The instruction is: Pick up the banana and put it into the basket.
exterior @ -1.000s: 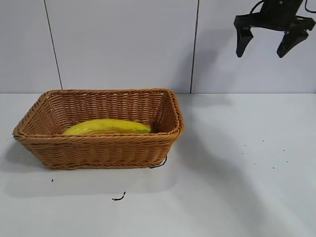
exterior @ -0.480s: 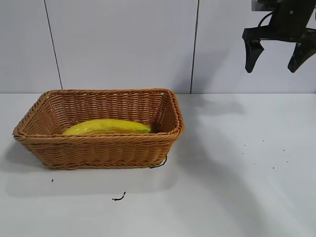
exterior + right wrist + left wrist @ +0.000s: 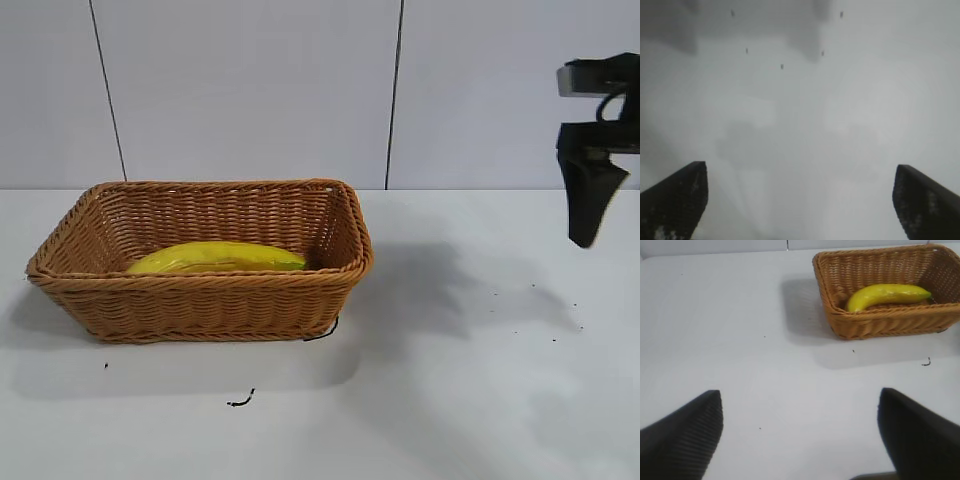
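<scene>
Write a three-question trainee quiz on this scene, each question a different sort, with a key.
1. True or false: the long, curved yellow banana lies inside the rectangular tan woven wicker basket.
2. The right claw is: A) shut on the banana, B) open and empty, C) resting in the basket.
3. Fill in: the basket stands on a white ___.

Key: 1 true. 2 B. 3 table.
</scene>
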You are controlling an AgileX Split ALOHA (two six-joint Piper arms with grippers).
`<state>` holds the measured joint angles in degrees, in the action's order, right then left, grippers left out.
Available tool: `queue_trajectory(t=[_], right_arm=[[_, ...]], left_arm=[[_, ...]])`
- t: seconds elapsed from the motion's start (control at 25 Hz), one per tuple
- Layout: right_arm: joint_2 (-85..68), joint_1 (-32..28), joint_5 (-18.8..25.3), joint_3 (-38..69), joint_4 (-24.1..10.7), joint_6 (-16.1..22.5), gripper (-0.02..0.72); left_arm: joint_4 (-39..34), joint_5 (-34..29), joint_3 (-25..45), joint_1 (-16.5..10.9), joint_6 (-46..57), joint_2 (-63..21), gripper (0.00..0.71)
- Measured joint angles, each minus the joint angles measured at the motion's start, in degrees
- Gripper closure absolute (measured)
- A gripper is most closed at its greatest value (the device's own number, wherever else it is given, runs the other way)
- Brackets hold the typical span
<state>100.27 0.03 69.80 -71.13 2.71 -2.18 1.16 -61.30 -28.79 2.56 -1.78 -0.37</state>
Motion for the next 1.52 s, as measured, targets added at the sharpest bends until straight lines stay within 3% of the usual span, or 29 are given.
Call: queue_trajectory(t=[0.36,0.68,1.2,1.52], right_arm=[[-26.78,0.00,-0.24,25.04,0.61,-0.08,0.014],[-54.78,0.00,-10.84,40.64,0.65,-0.42,0.014],[-92.94,0.00,-11.10,42.49,1.04,-1.27,0.014],[-100.53,0.00,-11.10,42.60,1.04,-1.31,0.014]], left_arm=[[0.00,0.00,0.00,0.00,0.00,0.00,0.075],[0.00,0.00,0.00,0.00,0.00,0.00,0.075],[0.00,0.00,0.00,0.00,0.00,0.00,0.075],[0.00,0.00,0.00,0.00,0.00,0.00,0.075]])
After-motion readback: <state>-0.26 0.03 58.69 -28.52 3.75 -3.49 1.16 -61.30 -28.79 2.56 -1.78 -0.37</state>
